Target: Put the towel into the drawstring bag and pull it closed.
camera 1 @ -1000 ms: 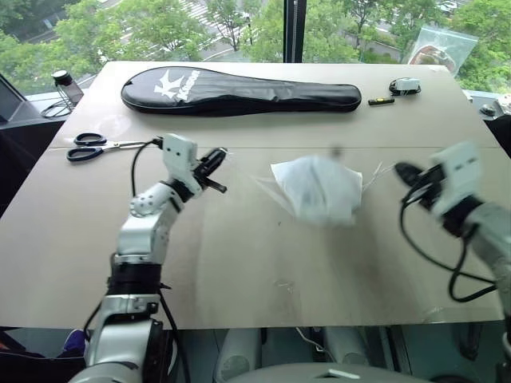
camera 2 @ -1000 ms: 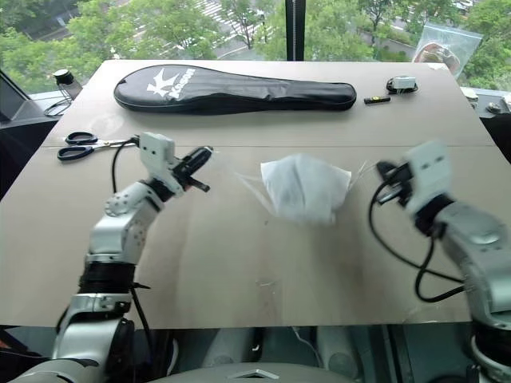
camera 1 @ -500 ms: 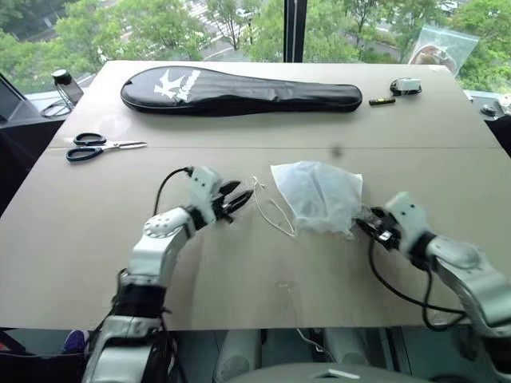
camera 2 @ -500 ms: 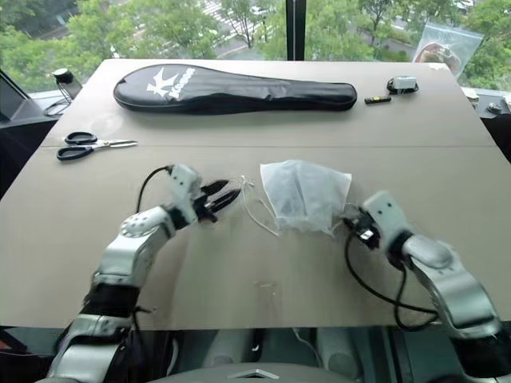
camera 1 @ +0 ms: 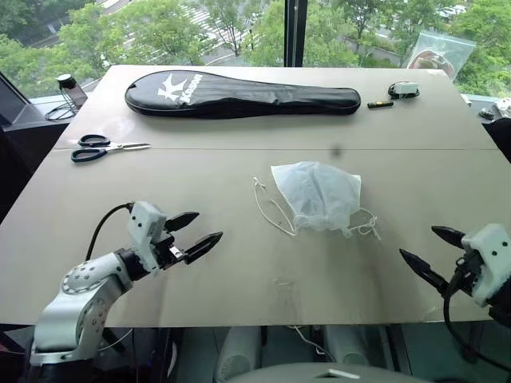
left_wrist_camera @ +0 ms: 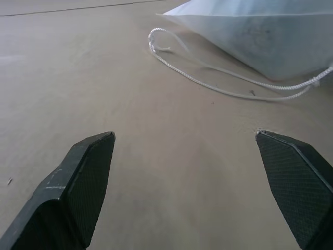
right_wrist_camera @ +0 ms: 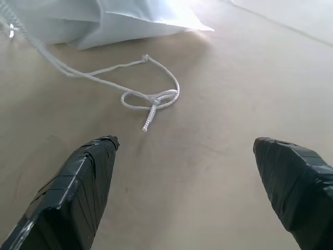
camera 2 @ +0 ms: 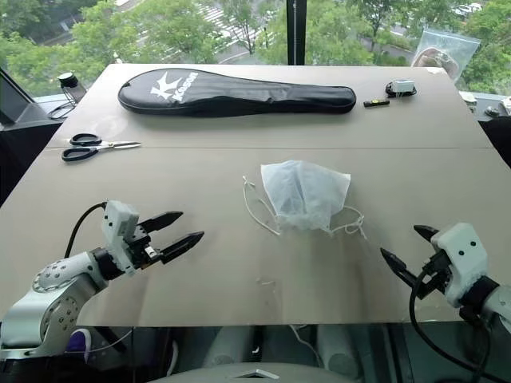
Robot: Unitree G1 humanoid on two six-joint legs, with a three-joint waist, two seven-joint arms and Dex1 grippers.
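Left gripper (camera 1: 196,230) and right gripper (camera 1: 429,252) hover apart, jaws spread wide.

The towel can't be made out through the bag (camera 1: 318,194), so what's inside isn't really settled. The clear zip bag (camera 1: 440,52) at the far right is cut off by the top edge. The small gadget (camera 1: 405,88) on the far right is too tiny to be identified. The bottle (camera 1: 70,89) at the far left isn't readable either.

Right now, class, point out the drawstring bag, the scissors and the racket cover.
drawstring bag (camera 1: 318,194), left eye view, middle of the white pouch.
scissors (camera 1: 89,148), left eye view, black handles.
racket cover (camera 1: 239,92), left eye view, middle of the cover.
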